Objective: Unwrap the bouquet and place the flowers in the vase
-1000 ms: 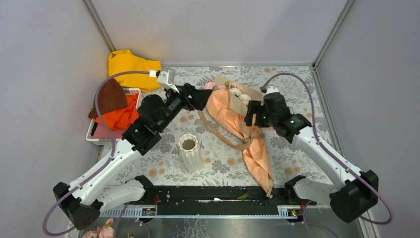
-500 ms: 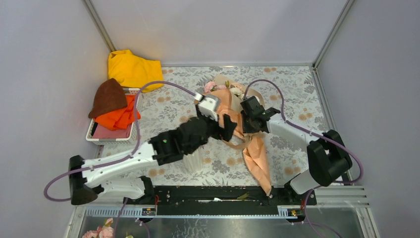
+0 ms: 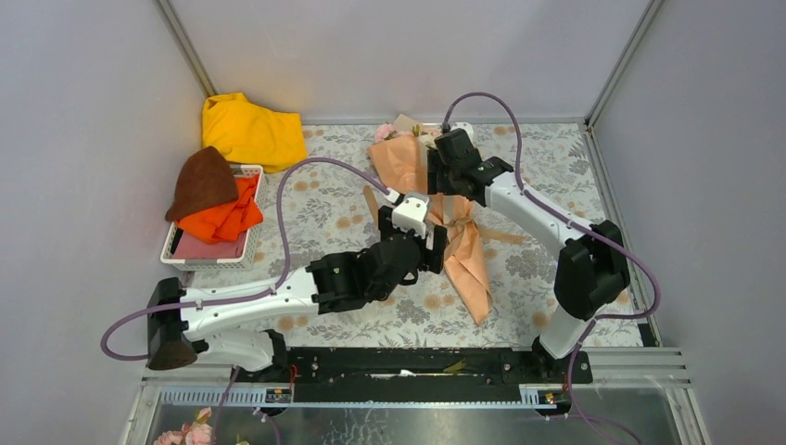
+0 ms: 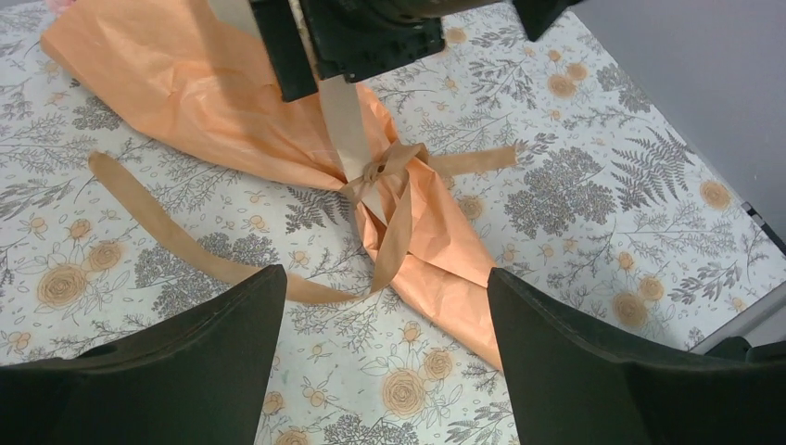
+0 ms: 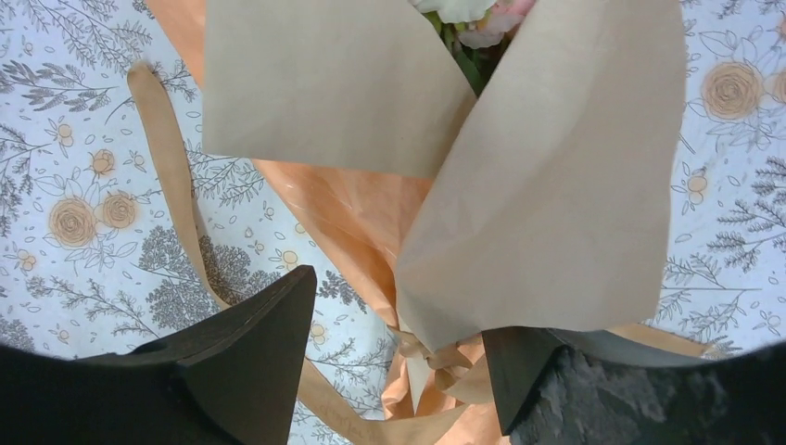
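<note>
Two grippers over a tied bouquet (image 3: pixel 466 264).
Left gripper (image 4: pixel 385 278) hovers over the ribbon knot (image 4: pixel 375 171), fingers wide apart, nothing between them. Right gripper (image 5: pixel 399 306) sits beyond the knot toward the blooms; fingers apart, kraft paper (image 5: pixel 556 167) in the gap, cannot tell if pinched. Bouquet lies on the flower-print table (image 4: pixel 602 185); flowers (image 5: pixel 463 11) peek out at the end far from the knot, ribbon tails (image 4: pixel 176 232) trailing either side of it.

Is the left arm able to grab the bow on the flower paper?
Probably yes: the left pincer hangs open, pointing at the bow, and nothing covers the bow or sits in between.
</note>
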`<control>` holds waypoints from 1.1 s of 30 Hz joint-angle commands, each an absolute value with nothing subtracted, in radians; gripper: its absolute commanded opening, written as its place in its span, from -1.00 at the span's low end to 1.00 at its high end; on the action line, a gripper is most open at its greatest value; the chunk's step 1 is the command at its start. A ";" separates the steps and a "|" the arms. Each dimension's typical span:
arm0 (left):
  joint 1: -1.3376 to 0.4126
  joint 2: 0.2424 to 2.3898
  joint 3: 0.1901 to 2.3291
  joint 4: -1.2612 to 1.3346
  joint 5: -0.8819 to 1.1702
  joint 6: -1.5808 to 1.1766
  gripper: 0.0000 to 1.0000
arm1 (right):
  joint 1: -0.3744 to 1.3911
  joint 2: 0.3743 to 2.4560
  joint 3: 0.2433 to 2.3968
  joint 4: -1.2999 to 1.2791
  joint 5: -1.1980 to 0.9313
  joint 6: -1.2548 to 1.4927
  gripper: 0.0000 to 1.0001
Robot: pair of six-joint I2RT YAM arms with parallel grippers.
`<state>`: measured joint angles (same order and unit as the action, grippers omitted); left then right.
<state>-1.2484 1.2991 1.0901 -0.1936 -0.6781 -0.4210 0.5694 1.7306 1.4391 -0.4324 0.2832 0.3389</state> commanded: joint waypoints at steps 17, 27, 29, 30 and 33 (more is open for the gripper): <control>-1.104 1.471 1.241 -0.230 -0.503 -0.552 0.69 | 0.562 1.309 0.973 -0.386 0.249 0.446 0.08; -1.050 1.473 1.259 -0.247 -0.467 -0.558 0.69 | 0.493 1.475 0.980 -0.356 0.268 0.455 -0.05; -1.044 1.463 1.241 -0.248 -0.469 -0.562 0.69 | 0.464 1.497 0.985 -0.342 0.252 0.452 -0.07; -1.039 1.460 1.233 -0.246 -0.469 -0.565 0.69 | 0.451 1.509 0.988 -0.329 0.238 0.449 -0.08; -1.023 1.459 1.213 -0.240 -0.458 -0.574 0.69 | 0.425 1.543 1.012 -0.297 0.195 0.447 -0.09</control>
<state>-1.0401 1.4864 1.2392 -0.2462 -0.4709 -0.5571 0.4572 1.5120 0.9558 -0.3698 0.2379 0.4461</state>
